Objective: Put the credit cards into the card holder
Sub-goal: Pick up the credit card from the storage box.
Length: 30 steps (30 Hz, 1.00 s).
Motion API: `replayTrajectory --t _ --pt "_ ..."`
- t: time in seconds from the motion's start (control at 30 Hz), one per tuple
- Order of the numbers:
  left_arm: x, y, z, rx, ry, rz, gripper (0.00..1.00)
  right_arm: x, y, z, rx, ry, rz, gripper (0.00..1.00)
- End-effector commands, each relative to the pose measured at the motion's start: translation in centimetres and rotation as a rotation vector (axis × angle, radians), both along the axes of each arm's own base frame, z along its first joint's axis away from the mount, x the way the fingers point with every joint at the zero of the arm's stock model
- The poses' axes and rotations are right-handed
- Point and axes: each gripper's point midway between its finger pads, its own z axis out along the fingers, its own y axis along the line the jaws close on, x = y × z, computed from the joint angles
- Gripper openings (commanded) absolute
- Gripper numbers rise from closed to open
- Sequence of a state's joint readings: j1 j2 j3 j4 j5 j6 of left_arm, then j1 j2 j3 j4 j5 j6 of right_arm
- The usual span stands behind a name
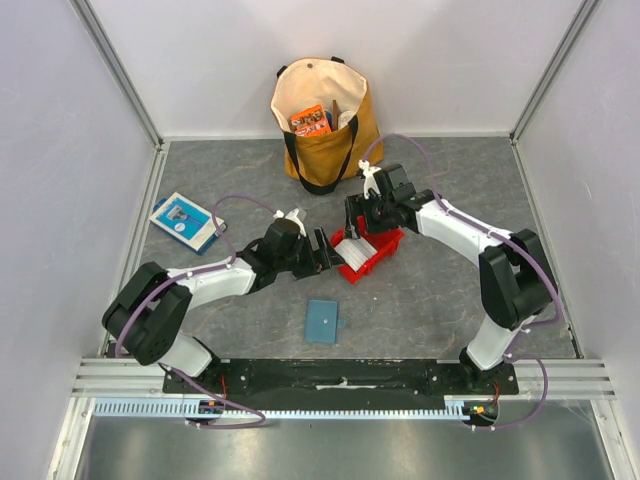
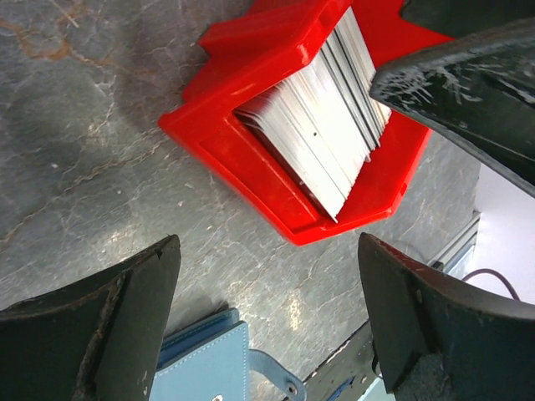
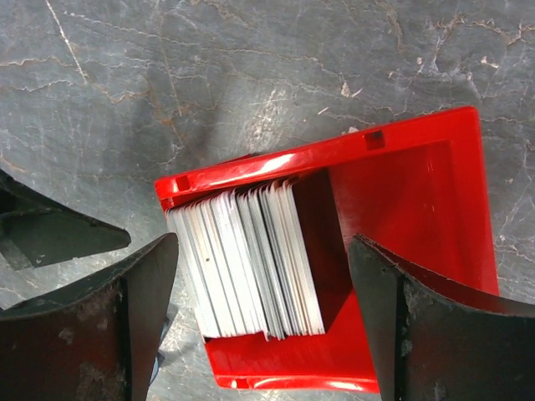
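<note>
Currently, cards [image 3: 247, 259] stand on edge in the bin [image 3: 401, 192], between the open jaws of the right gripper [image 3: 263, 313]; left gripper [image 2: 267, 322], likewise open, hovers beside the bin, holder [image 2: 205, 368] near, behind its jaws; advisable: close on one card only, lifting straight.

Lab test cell: white panels [image 1: 60, 150], aluminium rails [image 1: 110, 378].

Light falls bright and even from overhead; the top view is sharp, with soft shadows on the grey table [image 1: 430, 290]. At my left wrist the credit cards [image 2: 313, 125] glare white and smear together, and my fingers [image 2: 109, 334] loom dark, blurred. At my right wrist the red bin [image 3: 418, 192] shows glossy streaks.
</note>
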<state>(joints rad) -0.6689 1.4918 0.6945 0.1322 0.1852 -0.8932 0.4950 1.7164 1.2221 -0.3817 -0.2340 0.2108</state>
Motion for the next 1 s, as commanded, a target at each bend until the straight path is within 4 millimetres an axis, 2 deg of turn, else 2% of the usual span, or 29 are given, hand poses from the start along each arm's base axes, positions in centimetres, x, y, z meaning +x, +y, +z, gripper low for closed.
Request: replayTrajectory --t 0.0,0.23,0.4,0.57,0.73,0.97 --pt "1.1 -1.2 1.2 -0.087 -0.048 0.014 0.91 1.8 0.7 0.8 0.045 -0.031 0.032 0.9" --pt "1.1 -1.0 -0.1 -0.108 -0.057 0.051 0.83 1.9 1.2 -0.8 0.066 0.005 0.049 0.91" --pt "1.3 -1.5 -0.2 -0.135 -0.075 0.044 0.78 1.9 1.5 -2.0 0.074 0.037 0.05 0.91" --pt "1.5 -1.9 -0.6 -0.138 -0.069 0.033 0.73 1.4 1.7 -2.0 0.088 0.049 0.062 0.91" --pt "1.6 -2.2 -0.8 -0.137 -0.064 0.024 0.66 0.8 2.0 -1.1 0.118 0.053 0.081 0.88" --pt "1.8 -2.4 -0.7 -0.139 -0.068 0.014 0.61 0.3 1.9 -1.0 0.128 0.064 0.081 0.81"
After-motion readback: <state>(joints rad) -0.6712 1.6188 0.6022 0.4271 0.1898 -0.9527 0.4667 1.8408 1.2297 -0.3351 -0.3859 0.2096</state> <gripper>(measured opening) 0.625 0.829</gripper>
